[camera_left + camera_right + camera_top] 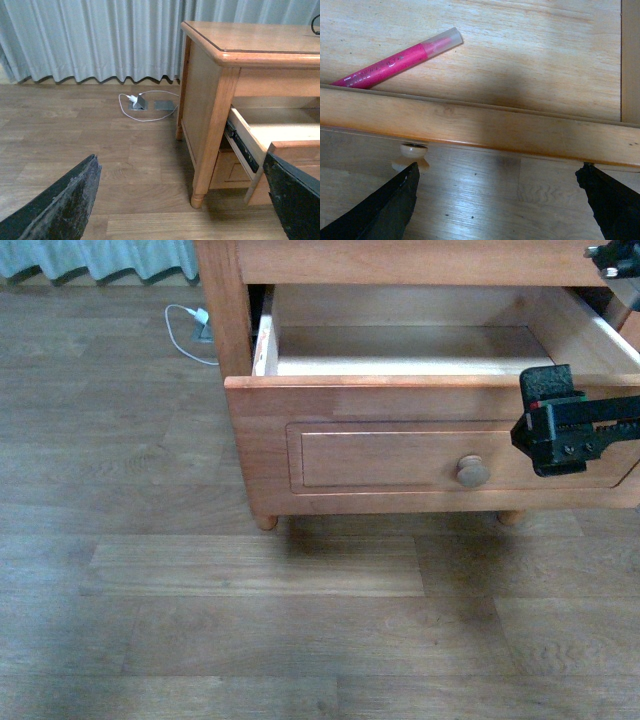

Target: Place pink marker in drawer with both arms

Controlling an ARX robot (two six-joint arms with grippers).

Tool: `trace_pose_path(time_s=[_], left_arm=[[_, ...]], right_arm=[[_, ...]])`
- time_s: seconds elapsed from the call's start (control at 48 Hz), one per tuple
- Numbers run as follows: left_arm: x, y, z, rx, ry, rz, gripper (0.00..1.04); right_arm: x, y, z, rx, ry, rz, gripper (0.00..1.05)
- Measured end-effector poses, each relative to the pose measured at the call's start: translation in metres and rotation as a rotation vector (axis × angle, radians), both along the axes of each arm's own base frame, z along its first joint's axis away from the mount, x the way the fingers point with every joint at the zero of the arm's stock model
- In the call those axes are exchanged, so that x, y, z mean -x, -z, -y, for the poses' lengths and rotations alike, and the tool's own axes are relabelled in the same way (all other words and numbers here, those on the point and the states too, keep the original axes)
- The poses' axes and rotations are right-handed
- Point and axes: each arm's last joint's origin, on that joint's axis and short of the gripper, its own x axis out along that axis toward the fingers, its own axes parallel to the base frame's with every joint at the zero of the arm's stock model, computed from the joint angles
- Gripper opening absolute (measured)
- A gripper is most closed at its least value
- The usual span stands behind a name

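a: how is the pink marker [397,61] being shown?

b: a slim magenta barrel with a clear, pink-tinted cap at one end and faint print along its side is being shown in the right wrist view. only part of it is being seen; the other end is being hidden behind the front board of the drawer [400,455].

a: where is it lying?

b: it is being carried flat on the pale wooden floor inside the open drawer, near the front board, over the side of the round pale knob [410,156]. nothing is being held against it.

a: and its long axis?

b: it is being laid at a slant to the front board, the capped end being pointed away from the board into the drawer, the hidden end being tucked against the board.

a: the right gripper [500,200]?

b: its fingers are being held wide apart, empty, above the drawer's front edge. in the front view it is being seen at the drawer's right end.

a: the left gripper [182,200]?

b: its fingers are likewise being kept spread with nothing between them, well left of the drawer, over the wooden floor [75,130].
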Motion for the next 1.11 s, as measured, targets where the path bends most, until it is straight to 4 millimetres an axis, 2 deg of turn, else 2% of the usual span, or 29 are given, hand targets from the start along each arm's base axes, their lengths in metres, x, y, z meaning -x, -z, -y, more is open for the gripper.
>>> trace_pose_path(time_s=[0.313,0.563,0.792,1.105], left_arm=[[0.000,0.000,0.000,0.000,0.000,0.000,0.99],[0.000,0.000,0.000,0.000,0.000,0.000,0.99],[0.000,0.000,0.000,0.000,0.000,0.000,0.99],[0.000,0.000,0.000,0.000,0.000,0.000,0.99]], right_arm=[[-0.046,0.009,-0.010,-0.001,0.027,0.117,0.96],[-0.089,0.027,-0.017,-0.029,0.058,0.256,0.96],[-0.106,0.040,-0.016,-0.052,0.078,0.368,0.96],[-0.113,0.049,-0.011,-0.078,0.118,0.418,0.96]])
